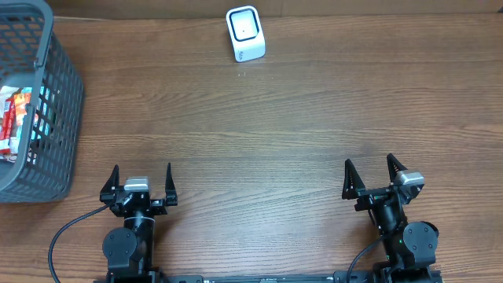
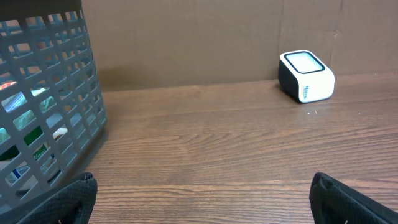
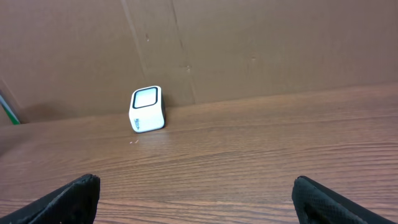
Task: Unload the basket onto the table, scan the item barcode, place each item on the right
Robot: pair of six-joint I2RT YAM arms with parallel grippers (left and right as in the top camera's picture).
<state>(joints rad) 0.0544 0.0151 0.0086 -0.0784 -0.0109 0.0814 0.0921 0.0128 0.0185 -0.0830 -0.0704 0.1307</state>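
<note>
L tool [image 1: 141,167], R tool [image 1: 369,159] low at near side — both spread wide, empty, pointing twd scanner [image 1: 245,33].

On your table [image 1: 259,134], the basket [image 1: 67,102] sits at the far left edge, with packaged items [image 1: 14,118] lying inside it. The scanner [image 1: 245,33] stands at the back, about midway across, just before the wall [image 3: 249,43]. Your left gripper [image 1: 142,168] and right gripper [image 1: 368,159] sit at the near edge, well apart from each other and from the scanner. The basket lies ahead and left of the left gripper.
</note>
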